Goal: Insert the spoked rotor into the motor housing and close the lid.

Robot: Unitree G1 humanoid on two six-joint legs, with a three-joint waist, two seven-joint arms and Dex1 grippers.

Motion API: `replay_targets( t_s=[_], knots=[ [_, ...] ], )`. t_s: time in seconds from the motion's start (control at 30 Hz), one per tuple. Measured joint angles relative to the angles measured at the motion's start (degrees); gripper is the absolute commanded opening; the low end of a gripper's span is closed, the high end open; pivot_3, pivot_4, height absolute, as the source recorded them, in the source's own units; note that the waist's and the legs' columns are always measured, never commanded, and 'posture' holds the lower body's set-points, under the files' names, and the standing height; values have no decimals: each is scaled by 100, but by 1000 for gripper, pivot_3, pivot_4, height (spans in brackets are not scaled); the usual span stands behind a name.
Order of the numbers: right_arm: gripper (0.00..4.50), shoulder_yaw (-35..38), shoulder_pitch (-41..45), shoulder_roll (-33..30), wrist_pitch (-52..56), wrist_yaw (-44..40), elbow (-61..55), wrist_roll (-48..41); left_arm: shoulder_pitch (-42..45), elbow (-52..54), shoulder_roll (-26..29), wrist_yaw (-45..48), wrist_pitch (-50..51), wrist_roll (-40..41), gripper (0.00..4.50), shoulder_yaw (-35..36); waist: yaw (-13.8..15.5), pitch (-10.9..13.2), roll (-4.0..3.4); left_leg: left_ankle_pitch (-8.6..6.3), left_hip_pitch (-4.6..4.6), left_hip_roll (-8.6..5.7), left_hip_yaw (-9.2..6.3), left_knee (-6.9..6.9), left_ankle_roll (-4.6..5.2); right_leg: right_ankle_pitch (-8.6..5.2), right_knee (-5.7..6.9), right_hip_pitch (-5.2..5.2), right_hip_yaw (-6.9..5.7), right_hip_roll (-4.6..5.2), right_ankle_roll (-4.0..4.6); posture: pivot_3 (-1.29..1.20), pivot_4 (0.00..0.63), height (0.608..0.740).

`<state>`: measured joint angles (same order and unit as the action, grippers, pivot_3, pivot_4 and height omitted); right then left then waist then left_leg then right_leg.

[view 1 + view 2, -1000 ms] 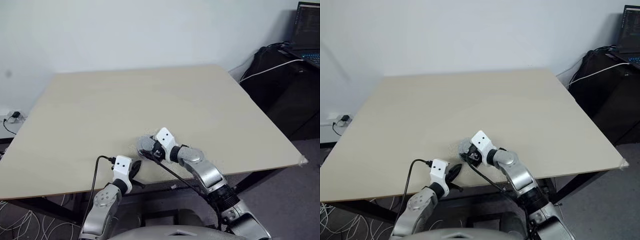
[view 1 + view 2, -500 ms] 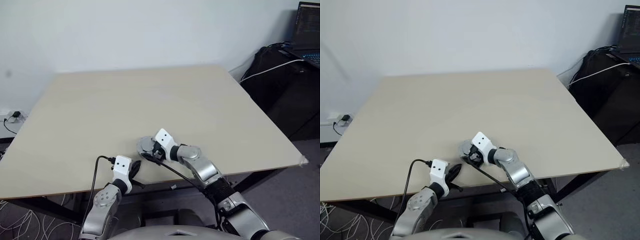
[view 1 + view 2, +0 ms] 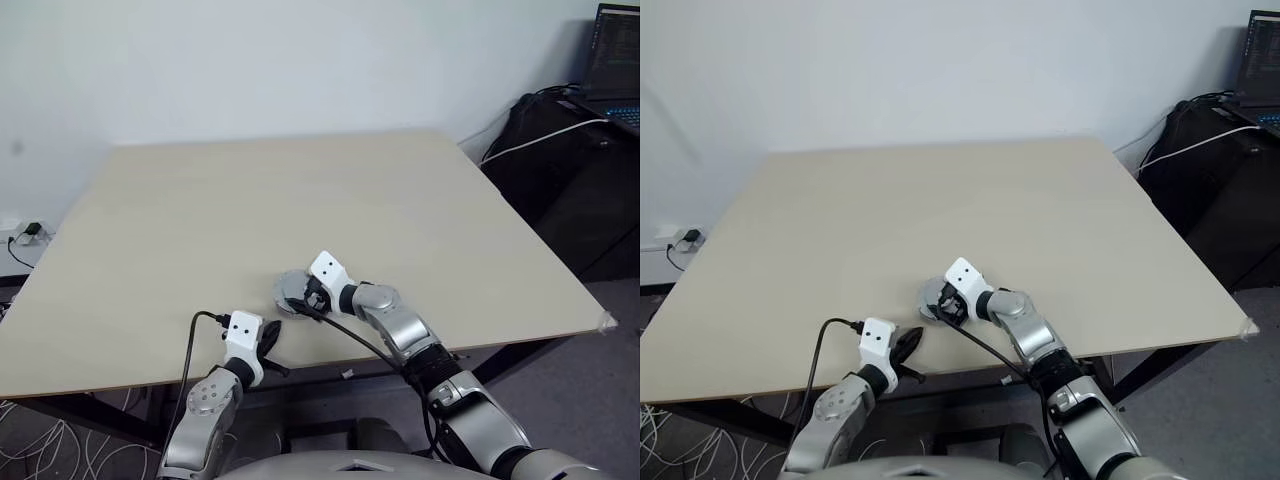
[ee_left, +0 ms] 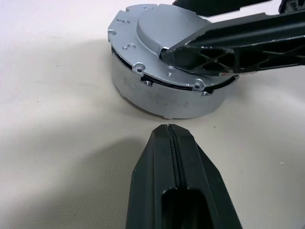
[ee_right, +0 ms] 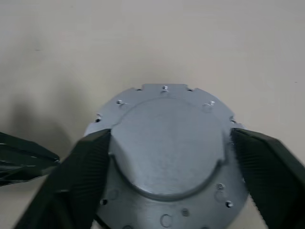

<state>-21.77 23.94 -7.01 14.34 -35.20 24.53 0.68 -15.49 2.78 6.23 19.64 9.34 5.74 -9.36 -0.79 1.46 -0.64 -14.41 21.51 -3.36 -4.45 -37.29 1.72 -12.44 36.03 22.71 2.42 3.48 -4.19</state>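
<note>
Pale wooden table against a white wall (laptop far right)

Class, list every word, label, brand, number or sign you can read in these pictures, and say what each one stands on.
No text can be read anywhere.
Laptop screen at the far right: lines of text, too small to read.
Lid on the motor housing: plain grey metal with screw holes, no lettering or marks.
Table: no print.
</note>
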Motion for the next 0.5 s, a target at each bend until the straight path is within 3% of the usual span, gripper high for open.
replay_targets(
  t_s=[0.5],
  knots=[
    [3207,0,-438,-218,529,-197,-887,-30,-7,0,56,19,-153,1,0,25,12,-1,-1,-1,1,-2,-2,5,0,-5,-1,1,0,2,4,0,0,740]
  ],
)
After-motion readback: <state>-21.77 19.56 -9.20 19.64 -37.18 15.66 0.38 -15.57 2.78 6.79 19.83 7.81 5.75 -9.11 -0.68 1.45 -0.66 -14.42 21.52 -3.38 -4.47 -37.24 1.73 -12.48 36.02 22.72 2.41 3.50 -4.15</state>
